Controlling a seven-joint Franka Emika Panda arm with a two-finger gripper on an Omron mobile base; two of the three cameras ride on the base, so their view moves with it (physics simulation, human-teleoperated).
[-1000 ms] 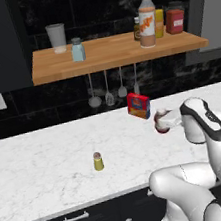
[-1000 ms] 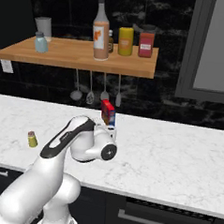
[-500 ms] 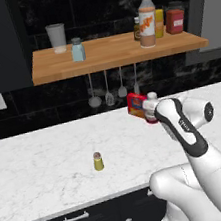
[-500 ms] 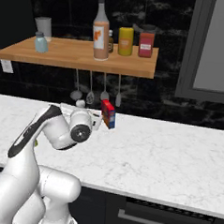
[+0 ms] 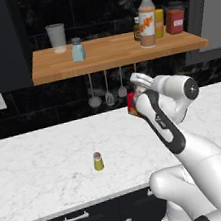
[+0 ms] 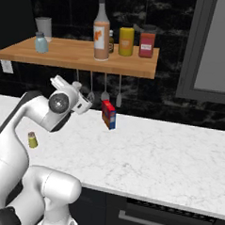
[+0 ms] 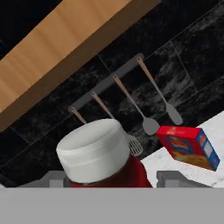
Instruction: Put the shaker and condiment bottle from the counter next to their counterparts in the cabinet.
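Observation:
My gripper [image 7: 113, 178] is shut on the condiment bottle [image 7: 98, 151], red with a white cap, which stands between the two fingertips in the hand view. The hand [image 5: 140, 88] hangs above the counter [image 5: 49, 157], below the front edge of the cabinet shelf [image 5: 114, 55]. The yellow-green shaker [image 5: 98, 161] stands alone on the counter, well left of the hand, also [image 6: 32, 139]. On the shelf are the counterparts: a pale blue shaker [image 5: 77, 50] at the left and a tall orange-labelled bottle [image 5: 146, 18] at the right.
A red box [image 6: 108, 114] stands on the counter at the wall, just beyond the hand. Spoons and a spatula [image 5: 107, 90] hang from a rail under the shelf. A glass [image 5: 57, 38] and several jars [image 6: 147, 43] also stand on the shelf.
The arm has lifted the condiment bottle off the counter and swung it up and to the left, towards the shelf's underside. The shaker has not moved.

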